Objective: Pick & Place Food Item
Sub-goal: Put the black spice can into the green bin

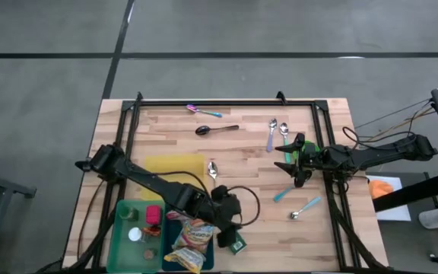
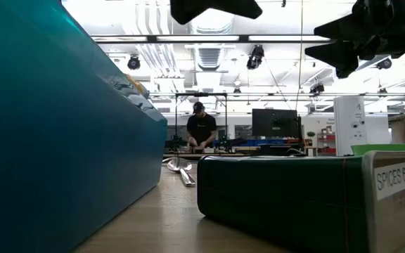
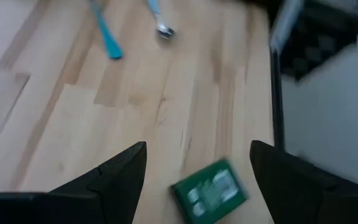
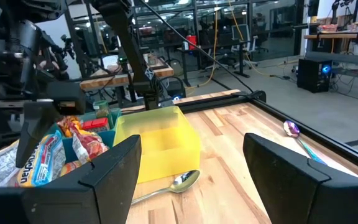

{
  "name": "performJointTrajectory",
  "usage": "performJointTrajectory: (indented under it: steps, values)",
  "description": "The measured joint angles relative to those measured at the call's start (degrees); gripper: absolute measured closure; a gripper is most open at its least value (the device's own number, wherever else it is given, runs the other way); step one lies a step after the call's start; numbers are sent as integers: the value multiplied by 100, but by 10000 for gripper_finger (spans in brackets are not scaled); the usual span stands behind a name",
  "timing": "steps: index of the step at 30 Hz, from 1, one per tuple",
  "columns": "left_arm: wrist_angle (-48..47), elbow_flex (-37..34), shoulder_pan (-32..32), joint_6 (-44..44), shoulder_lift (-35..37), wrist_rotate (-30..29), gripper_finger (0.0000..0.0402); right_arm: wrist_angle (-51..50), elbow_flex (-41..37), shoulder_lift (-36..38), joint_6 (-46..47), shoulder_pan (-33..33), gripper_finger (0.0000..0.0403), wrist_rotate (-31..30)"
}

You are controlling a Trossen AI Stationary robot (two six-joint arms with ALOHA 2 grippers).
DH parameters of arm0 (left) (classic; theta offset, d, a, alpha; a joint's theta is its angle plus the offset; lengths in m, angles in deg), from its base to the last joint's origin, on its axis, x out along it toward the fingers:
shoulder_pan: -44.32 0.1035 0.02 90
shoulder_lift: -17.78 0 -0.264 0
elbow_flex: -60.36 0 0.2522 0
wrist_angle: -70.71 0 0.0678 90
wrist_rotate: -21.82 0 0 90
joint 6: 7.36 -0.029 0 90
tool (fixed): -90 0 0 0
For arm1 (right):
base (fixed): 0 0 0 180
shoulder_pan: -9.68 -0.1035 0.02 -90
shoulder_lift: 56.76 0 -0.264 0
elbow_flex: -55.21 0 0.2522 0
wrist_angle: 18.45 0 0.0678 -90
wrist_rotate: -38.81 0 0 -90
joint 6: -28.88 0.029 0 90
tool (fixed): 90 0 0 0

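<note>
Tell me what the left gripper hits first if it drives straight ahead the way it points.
Probably the green spice packet lying between the open left gripper fingers' line, then bare table; depth is uncertain.

The left arm reaches across the near side, its gripper (image 1: 230, 222) spread wide and pointing down. The right arm extends inward, its gripper (image 1: 291, 161) likewise spread, holding nothing.

A green spice packet (image 3: 209, 191) with white label patches is lying on the pale striped wood table (image 3: 166, 106). A translucent yellow bin (image 4: 157, 143) is sitting beside a blue bin (image 1: 175, 247) and a green bin (image 1: 125, 228). A turquoise-handled spoon (image 3: 106, 37) is showing, and red-and-yellow snack bags (image 4: 82, 144) are filling the blue bin.
</note>
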Motion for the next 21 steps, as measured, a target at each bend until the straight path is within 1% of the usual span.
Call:
performJointTrajectory:
  steps: [1,4,6,8,13,14,16,18,21]
  values:
    - [36,0,0,452,0,-140,112,0,0,0,0,-1,122,0]
    - [7,2,-2,2456,0,-634,112,0,0,0,0,0,122,0]
    - [-137,2,-14,3592,0,-790,112,0,0,0,0,-1,122,0]
    - [-262,2,-25,4460,-2,-807,112,0,0,0,0,-1,122,0]
    - [-653,1,-61,6180,-4,-749,112,0,0,0,0,-1,122,0]
    - [-672,2,-61,6378,-6,-737,112,0,0,0,0,-1,122,0]
    - [-637,2,-61,6349,-7,-711,112,0,0,0,0,1,122,0]
    - [-474,2,-55,5733,-7,-651,112,0,0,0,0,1,122,0]
    - [-251,2,32,4302,-7,-437,112,0,0,0,0,-1,122,0]
